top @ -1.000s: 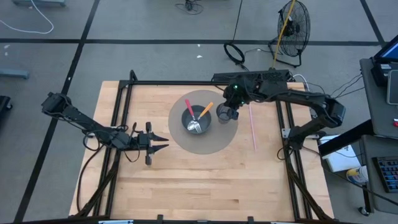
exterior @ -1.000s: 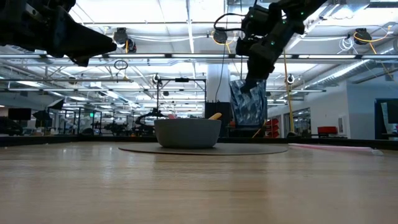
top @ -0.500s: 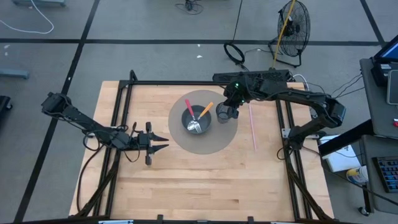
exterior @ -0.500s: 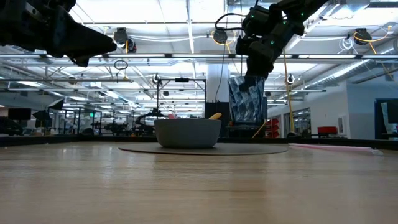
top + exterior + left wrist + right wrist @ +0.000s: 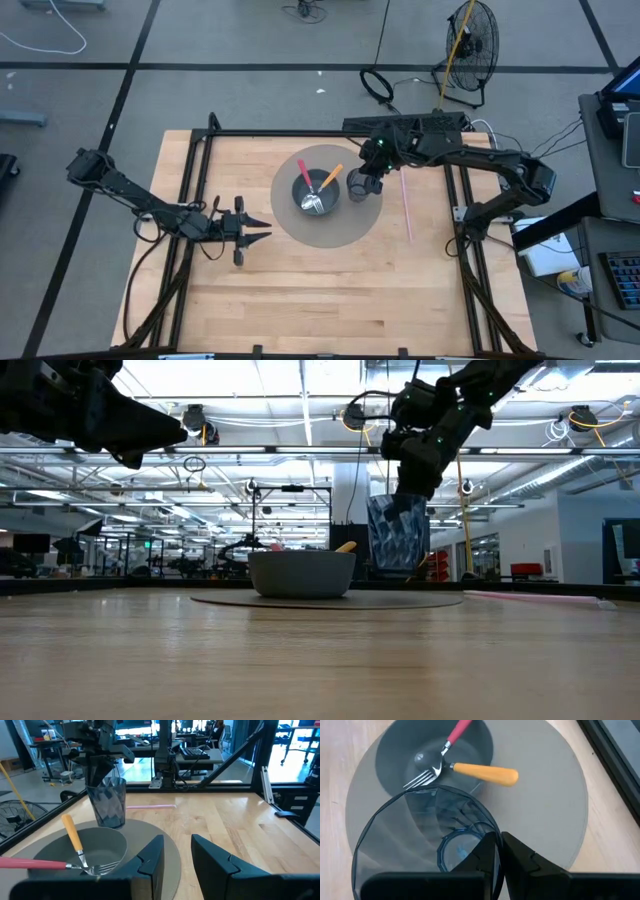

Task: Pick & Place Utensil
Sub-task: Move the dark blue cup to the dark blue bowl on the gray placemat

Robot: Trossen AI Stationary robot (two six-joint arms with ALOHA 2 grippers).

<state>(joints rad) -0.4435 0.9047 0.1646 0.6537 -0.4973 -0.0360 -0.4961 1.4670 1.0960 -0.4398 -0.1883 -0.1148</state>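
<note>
A clear blue faceted cup (image 5: 398, 535) hangs in my right gripper (image 5: 501, 851), which is shut on it, just beside the grey bowl (image 5: 315, 190) and over the round grey mat (image 5: 335, 230). The bowl stands on the mat and holds an orange-handled spoon (image 5: 482, 773) and a pink-handled utensil (image 5: 457, 731), both leaning on its rim. My left gripper (image 5: 262, 233) is open and hovers over the wood left of the mat, pointing toward the bowl. My right gripper pinches the cup's wall at the rim (image 5: 495, 836), one finger (image 5: 487, 857) inside the cup and the other (image 5: 522, 860) outside. The fingers come from above, pointing down. The cup hangs upright below them, its base (image 5: 398, 568) a little above the mat.
A pink straw (image 5: 406, 203) lies on the wood right of the mat. Black frame rails (image 5: 455, 190) run along the table's left, right and far sides. Bare wood stretches across the table's near half.
My right gripper has come down with the cup, so the cup's base now sits closer to the mat beside the bowl. The cup has stayed upright and the hold is unchanged.
</note>
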